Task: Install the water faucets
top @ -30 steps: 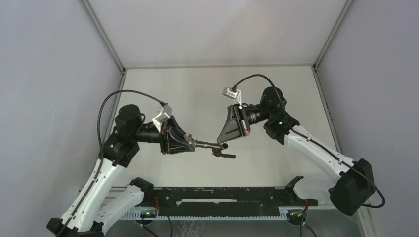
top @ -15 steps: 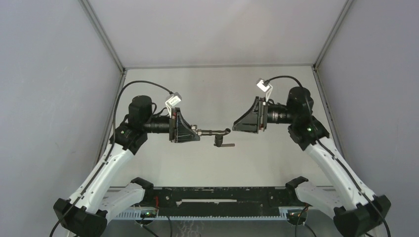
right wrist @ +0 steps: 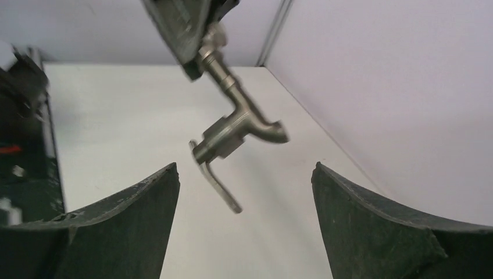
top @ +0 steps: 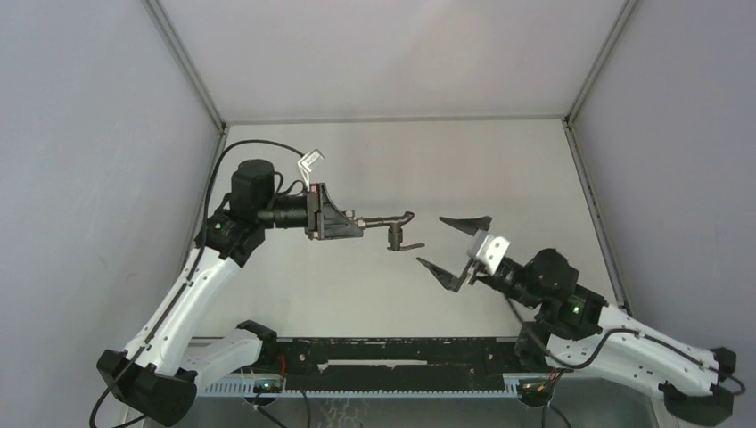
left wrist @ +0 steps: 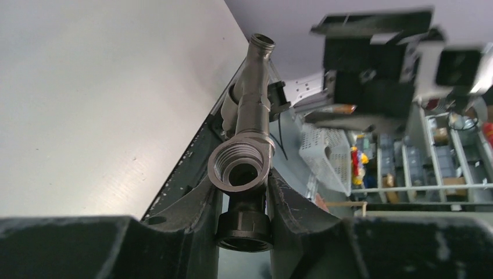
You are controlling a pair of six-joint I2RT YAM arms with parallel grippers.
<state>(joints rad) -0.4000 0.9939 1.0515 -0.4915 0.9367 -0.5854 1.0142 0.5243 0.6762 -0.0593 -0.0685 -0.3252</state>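
Observation:
The water faucet [top: 383,218] is one slim grey metal tap held level above the table, spout end to the right, its thin lever handle [top: 403,243] hanging down. My left gripper [top: 349,219] is shut on its threaded end. In the left wrist view the threaded end [left wrist: 240,168] sits between the fingers [left wrist: 195,203], and the stem [left wrist: 256,93] runs away from the camera. My right gripper [top: 429,239] stands wide open just right of and below the spout, touching nothing. In the right wrist view the faucet [right wrist: 232,125] hangs above and beyond the right gripper [right wrist: 244,167].
A black rail [top: 401,357] runs along the near table edge between the arm bases. Grey enclosure walls [top: 89,178] close in the left, right and back. Shelves and a white basket [left wrist: 325,151] show beyond the table in the left wrist view.
The right gripper has opened, empty, near the faucet's spout end, and its arm has swung down toward the near right. The left arm has kept its hold and carried the faucet slightly farther back.

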